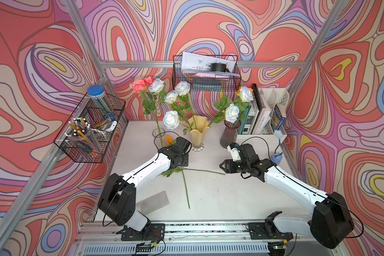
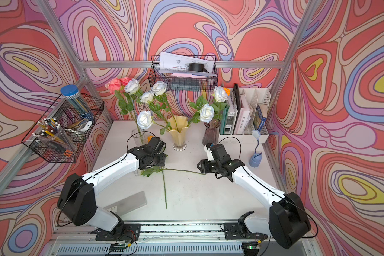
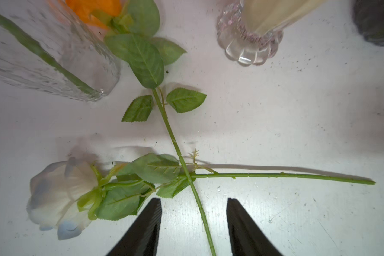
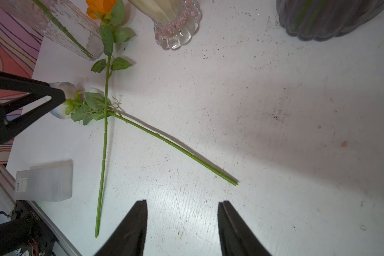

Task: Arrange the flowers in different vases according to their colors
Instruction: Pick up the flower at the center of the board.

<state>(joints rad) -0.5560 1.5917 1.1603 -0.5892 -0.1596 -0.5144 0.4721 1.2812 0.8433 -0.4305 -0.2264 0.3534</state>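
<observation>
Two flowers lie crossed on the white table. An orange rose (image 3: 91, 11) has its head beside the clear ribbed vase (image 1: 159, 134). A white rose (image 3: 58, 195) has its stem (image 1: 204, 171) running towards the right arm. My left gripper (image 3: 193, 212) is open well above the table, and the orange rose's stem (image 3: 201, 212) passes between its fingers untouched. My right gripper (image 4: 182, 210) is open over bare table, near the white rose's stem end (image 4: 235, 182). The yellow vase (image 1: 197, 130) holds white roses. The purple vase (image 1: 230, 133) holds white roses, with an orange head behind. Pink roses (image 1: 140, 84) stand in the clear vase.
A wire basket (image 1: 91, 130) with a pen cup and a blue-lidded pencil jar hangs at the left. Another basket (image 1: 205, 73) hangs at the back. A white book organizer (image 1: 268, 110) and a small blue object (image 1: 276, 157) stand at the right. A translucent box (image 1: 153, 201) lies near the front left.
</observation>
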